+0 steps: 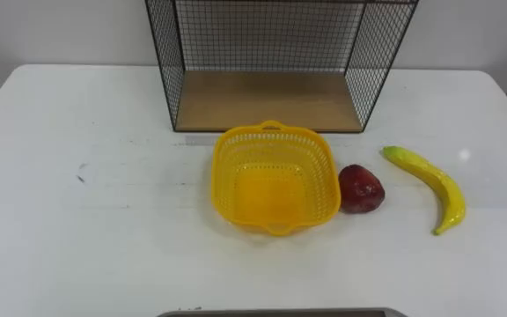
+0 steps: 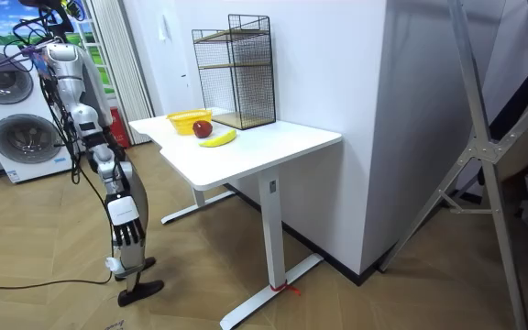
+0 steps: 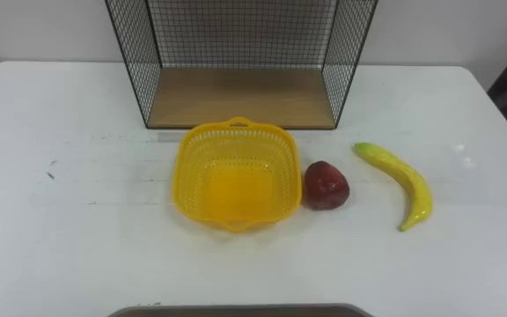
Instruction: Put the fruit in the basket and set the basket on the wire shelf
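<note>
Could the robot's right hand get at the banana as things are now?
Probably yes. The banana lies in the open on the robot's right of the table, apart from the red fruit, with nothing over it or between it and the near edge.

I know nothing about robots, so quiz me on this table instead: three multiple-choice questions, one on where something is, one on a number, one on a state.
1. Where does the red fruit lie relative to the yellow basket?
A. inside it
B. on the table, close at its right
C. behind it

2. How many pieces of fruit are on the table?
A. one
B. two
C. four

3. What state is the basket in?
A. upright and empty
B. full of fruit
C. upside down

Answers:
1 B: the red fruit sits on the white top beside the basket's right wall.
2 B: there are just the red fruit and the banana.
3 A: its open side faces up and its bare floor shows.
</note>
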